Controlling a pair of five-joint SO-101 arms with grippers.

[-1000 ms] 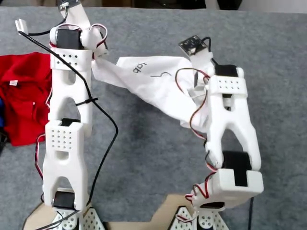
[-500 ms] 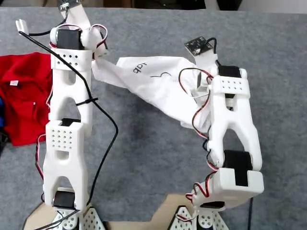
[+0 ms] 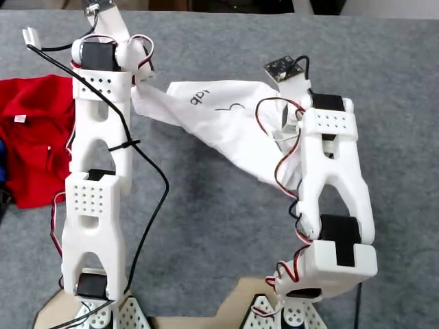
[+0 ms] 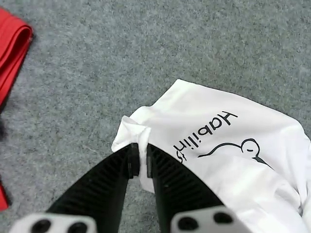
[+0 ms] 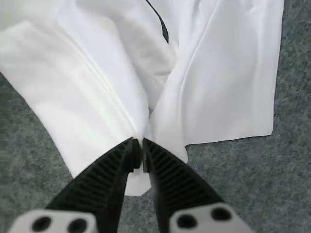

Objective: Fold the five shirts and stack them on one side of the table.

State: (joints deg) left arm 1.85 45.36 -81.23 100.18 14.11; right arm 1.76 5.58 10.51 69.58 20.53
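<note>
A grey, felt-like cover lay over the whole worktop (image 3: 206, 226); a dark strip of the room ran along its far edge, and a piece of brown cardboard (image 3: 230, 301) sat at the near edge between the two arm bases. At the far left a red shirt (image 3: 34, 137) lay in a rumpled heap on the worktop, with a sliver of something blue (image 3: 2, 171) just beside it at the picture's edge; what that was could not be told. Next came the left arm (image 3: 96, 171), stretched out straight from its base toward the far side, a black cable (image 3: 154, 178) looping off it across the grey cover; its wrist was bent down over the table. The left claw (image 4: 139, 162) was pressed nearly together, pinching a bunched corner of the white shirt (image 3: 219, 116) between its ribbed black fingers (image 4: 114, 177). That white shirt, marked with dark lettering and a line drawing, hung stretched and creased between the two arms in the middle of the worktop, well apart from the red one; its left corner sat at the left wrist and its lower right edge ran under the other arm. At the right, the right arm (image 3: 329, 171) was folded at the elbow, with its forearm reaching over the cloth; the right claw (image 5: 141, 148) was likewise squeezed almost closed, gripping a fold of the white shirt near its hem, with grey cover showing on either side.
</note>
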